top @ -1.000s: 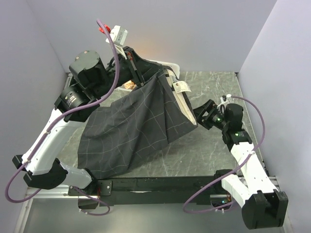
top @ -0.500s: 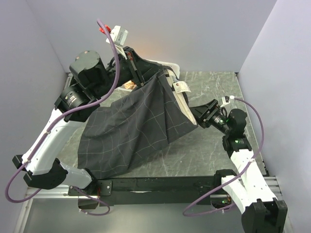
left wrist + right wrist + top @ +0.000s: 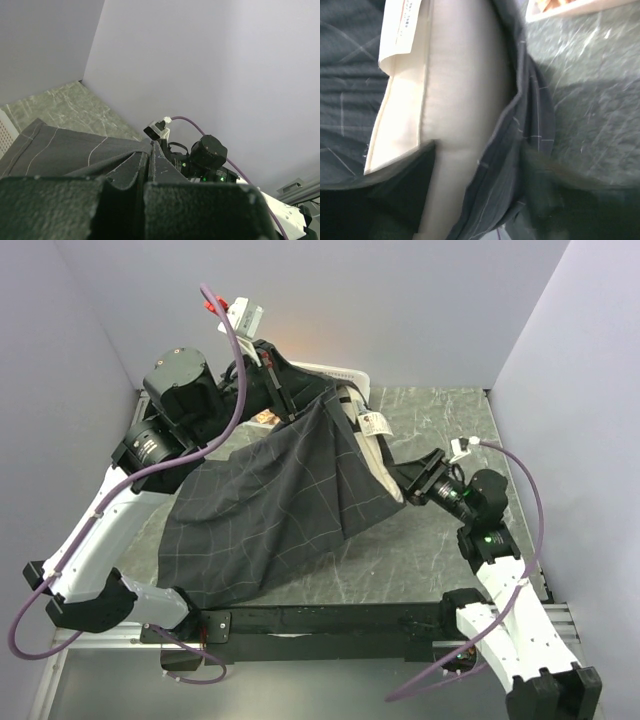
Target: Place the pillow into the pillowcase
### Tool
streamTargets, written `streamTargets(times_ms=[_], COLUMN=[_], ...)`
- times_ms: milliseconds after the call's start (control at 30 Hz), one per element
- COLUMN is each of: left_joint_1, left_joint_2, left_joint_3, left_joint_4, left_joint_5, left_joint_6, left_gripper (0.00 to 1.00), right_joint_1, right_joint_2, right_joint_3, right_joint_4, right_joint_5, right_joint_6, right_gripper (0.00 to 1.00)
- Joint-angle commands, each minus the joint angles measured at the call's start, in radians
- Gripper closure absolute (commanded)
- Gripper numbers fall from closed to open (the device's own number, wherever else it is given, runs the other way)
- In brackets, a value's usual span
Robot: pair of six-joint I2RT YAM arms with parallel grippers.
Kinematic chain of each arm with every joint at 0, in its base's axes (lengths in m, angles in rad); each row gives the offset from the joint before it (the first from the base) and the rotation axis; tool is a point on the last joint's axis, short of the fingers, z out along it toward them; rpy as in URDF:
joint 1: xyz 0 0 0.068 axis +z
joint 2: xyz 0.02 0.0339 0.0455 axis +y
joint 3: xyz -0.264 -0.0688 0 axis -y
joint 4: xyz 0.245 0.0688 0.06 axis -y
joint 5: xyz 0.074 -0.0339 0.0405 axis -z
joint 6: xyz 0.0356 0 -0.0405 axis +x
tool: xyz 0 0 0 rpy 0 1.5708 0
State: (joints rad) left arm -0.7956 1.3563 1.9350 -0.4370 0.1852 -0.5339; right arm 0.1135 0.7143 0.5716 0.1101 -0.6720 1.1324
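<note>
The dark grid-checked pillowcase (image 3: 270,500) hangs from my raised left gripper (image 3: 292,392) down to the table's near left. My left gripper (image 3: 148,167) is shut on its top hem. The cream pillow (image 3: 378,452) sits inside the case. Only its long edge and a white label (image 3: 374,421) show at the case's open right side. My right gripper (image 3: 404,486) is at the lower right corner of that opening. In the right wrist view its jaws stand open, with the pillow's edge (image 3: 462,100) and the pillowcase hem (image 3: 512,170) between the fingers (image 3: 402,187).
A white tray (image 3: 347,373) stands at the back behind the case, and something orange-brown (image 3: 265,417) shows by my left arm. The grey-green marble table (image 3: 440,420) is walled at the left, back and right. My right arm shows in the left wrist view (image 3: 212,152).
My right gripper has moved up and slightly left to the pillow's lower right corner. My left arm and the hanging case have barely moved.
</note>
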Motion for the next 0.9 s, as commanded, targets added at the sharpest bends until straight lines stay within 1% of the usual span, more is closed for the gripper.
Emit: streamTargets(times_ms=[0,33,67,133,167,267,300,367,400,467,500,533,567,633,667,733,767,833,867], left_joint_1=[0.002,0.001,0.001,0.001,0.001,0.002,0.002,0.004,0.004,0.009,0.01,0.013,0.019,0.022,0.027,0.033,0.038,0.045,0.052], left_joint_2=[-0.057,-0.057,-0.057,-0.059,-0.06,-0.074,-0.077,-0.089,-0.095,-0.109,-0.114,-0.115,-0.123,-0.126,-0.128,-0.125,-0.117,-0.108,-0.094], left_joint_3=[0.015,0.015,0.013,0.018,0.021,0.033,0.038,0.039,0.038,0.033,0.025,0.019,0.013,-0.002,-0.007,-0.013,-0.011,0.004,0.025], left_joint_4=[0.132,0.135,0.136,0.127,0.121,0.097,0.092,0.077,0.073,0.069,0.066,0.064,0.063,0.066,0.066,0.066,0.063,0.057,0.054], left_joint_5=[-0.007,-0.004,-0.004,-0.004,-0.006,-0.029,-0.041,-0.058,-0.065,-0.092,-0.102,-0.116,-0.124,-0.136,-0.141,-0.15,-0.167,-0.179,-0.182], left_joint_6=[0.017,0.014,0.012,0.012,0.017,0.038,0.043,0.058,0.061,0.075,0.078,0.086,0.089,0.091,0.089,0.084,0.081,0.069,0.066], left_gripper=[0.98,0.98,0.98,0.98,0.98,0.98,0.97,0.97,0.97,0.96,0.96,0.96,0.96,0.96,0.95,0.94,0.94,0.92,0.92], right_joint_1=[0.133,0.146,0.15,0.15,0.152,0.147,0.149,0.138,0.132,0.098,0.08,0.062,0.022,0.003,0.003,0.003,0.003,0.002,0.003], right_joint_2=[-0.019,-0.007,-0.004,0.008,0.011,0.027,0.04,0.063,0.074,0.105,0.117,0.146,0.16,0.212,0.23,0.284,0.301,0.355,0.372], right_joint_3=[0.045,0.045,0.045,0.068,0.089,0.219,0.314,0.42,0.527,0.632,0.733,0.782,0.875,0.97,1.064,1.144,1.228,1.315,1.402], right_joint_4=[-0.019,-0.023,-0.023,-0.055,-0.079,-0.199,-0.272,-0.343,-0.398,-0.444,-0.481,-0.496,-0.512,-0.541,-0.555,-0.578,-0.589,-0.631,-0.647], right_joint_5=[0.083,0.092,0.1,0.12,0.135,0.195,0.237,0.267,0.281,0.296,0.292,0.269,0.252,0.235,0.236,0.224,0.227,0.232,0.239], right_joint_6=[-0.034,-0.039,-0.04,-0.071,-0.091,-0.17,-0.196,-0.258,-0.275,-0.31,-0.319,-0.329,-0.33,-0.332,-0.335,-0.336,-0.339,-0.353,-0.358], right_gripper=[0.45,0.52,0.68,0.8,0.87,0.94,0.95,0.99,0.99,1.0,1.0,1.0,1.0,1.0,1.0,1.0,1.0,1.0,1.0])
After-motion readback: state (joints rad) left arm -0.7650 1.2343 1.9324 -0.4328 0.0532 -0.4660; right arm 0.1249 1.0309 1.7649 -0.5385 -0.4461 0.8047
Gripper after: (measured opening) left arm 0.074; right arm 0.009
